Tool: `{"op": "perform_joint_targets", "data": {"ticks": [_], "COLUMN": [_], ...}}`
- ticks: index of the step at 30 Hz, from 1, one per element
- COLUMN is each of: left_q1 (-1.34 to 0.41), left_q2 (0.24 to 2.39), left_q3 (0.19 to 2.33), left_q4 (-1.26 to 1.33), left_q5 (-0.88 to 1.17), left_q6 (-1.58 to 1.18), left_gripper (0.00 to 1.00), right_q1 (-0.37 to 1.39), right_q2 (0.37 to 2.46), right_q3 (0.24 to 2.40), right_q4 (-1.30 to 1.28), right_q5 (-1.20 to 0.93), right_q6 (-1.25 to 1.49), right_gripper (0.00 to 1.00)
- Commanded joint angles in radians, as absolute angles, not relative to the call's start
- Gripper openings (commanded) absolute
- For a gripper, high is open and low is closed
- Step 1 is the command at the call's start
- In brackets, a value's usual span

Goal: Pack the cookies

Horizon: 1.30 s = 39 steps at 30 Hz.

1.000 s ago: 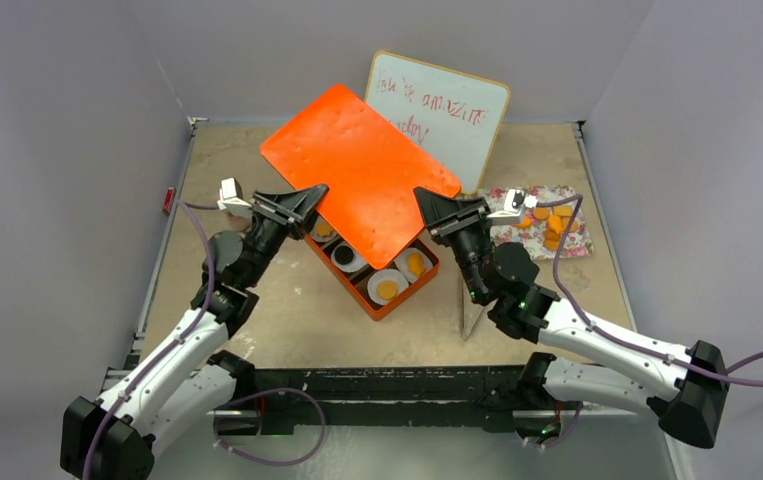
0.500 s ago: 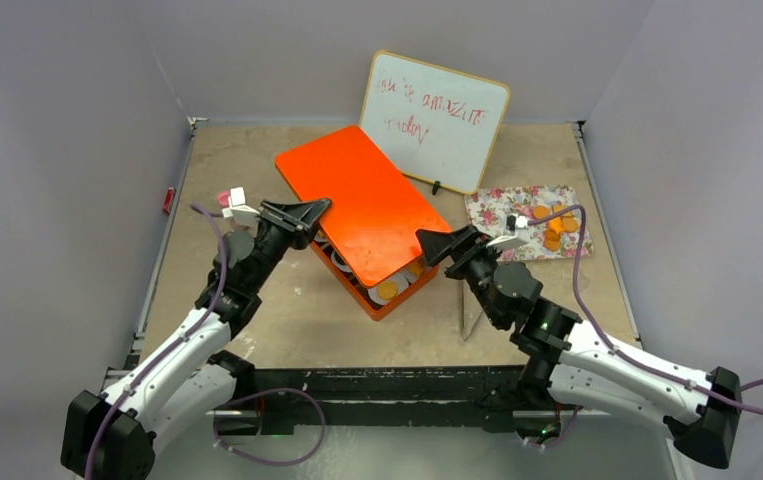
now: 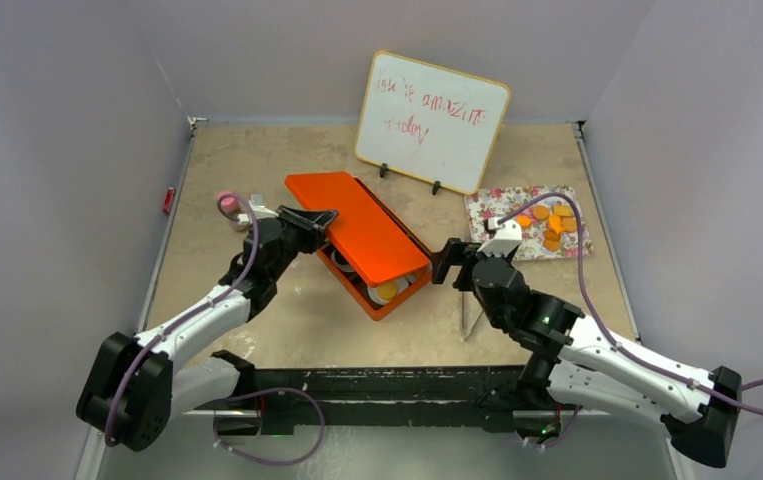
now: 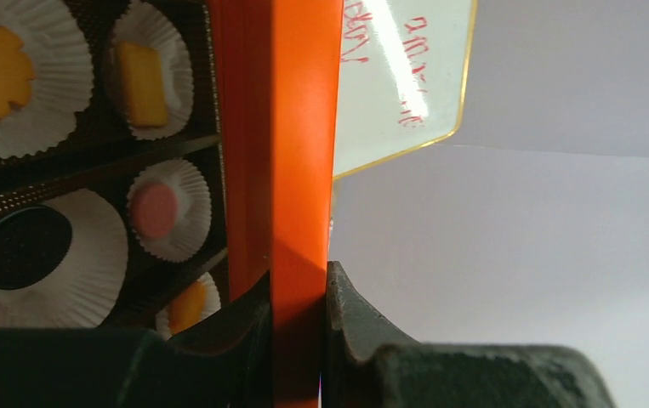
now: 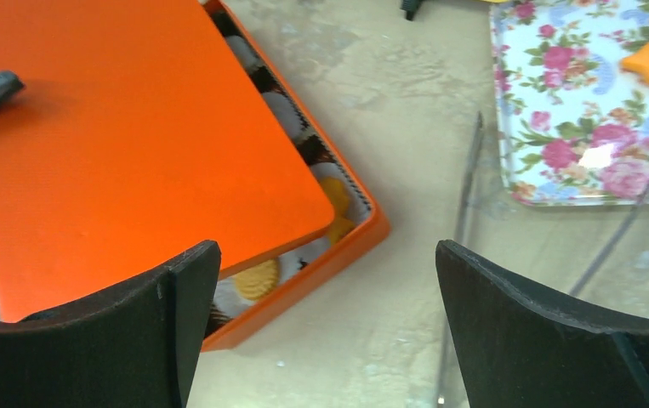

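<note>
The cookies point(image 3: 554, 225) look light, thin and brittle, so they are best pinched gently across the rim. Some lie on the tray point(image 3: 497, 205) at right, and others sit in paper cups point(image 4: 99, 280) inside the box point(image 3: 402, 298) at centre. The left claw point(image 4: 299, 289), nearly closed, grips the lid point(image 3: 367, 235) by its edge. The right claw point(image 5: 325, 251) gapes wide and empty.

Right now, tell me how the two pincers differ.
The left pincer is shut on the lid; the right pincer is wide open, holding nothing. The left sits at the lid's left edge; the right hangs beside the box's right corner. Both are black.
</note>
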State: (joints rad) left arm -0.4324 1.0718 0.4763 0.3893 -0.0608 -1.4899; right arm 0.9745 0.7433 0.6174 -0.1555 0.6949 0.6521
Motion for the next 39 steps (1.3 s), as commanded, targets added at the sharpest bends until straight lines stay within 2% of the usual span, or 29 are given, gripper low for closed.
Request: {"op": "perform_joint_targets", "data": {"ticks": [1,10,15,27,39], "left_q1": [-0.437,-0.466,-0.49,-0.531,-0.548], "left_q2": [1.126,1.202,1.198,1.275,1.219], "left_q3": [0.553,0.601,0.633,0.56,0.466], "left_q4": [0.546,0.64,0.598,0.629,0.534], "left_q5": [-0.082,-0.094,-0.125,-0.15,-0.184], "left_q6": [-1.541,-1.596,-1.558,-1.564,-1.551], "left_gripper": [0.0,0.0,0.0,0.0,0.0], "right_q1": [0.918,0.735,0.672,0.55,0.47], "right_q2": [0.801,0.85,0.876,1.026,1.231], "right_q3": [0.69,0.7,0.711,0.754,0.852], "right_q4": [-0.239,-0.155,-0.119,-0.028,-0.029], "right_q5": [0.696,0.499,0.432,0.224,0.002], "right_q6": [0.546,0.449,0.42,0.374,0.365], "right_gripper": [0.99,0.99,0.99,0.99,0.99]}}
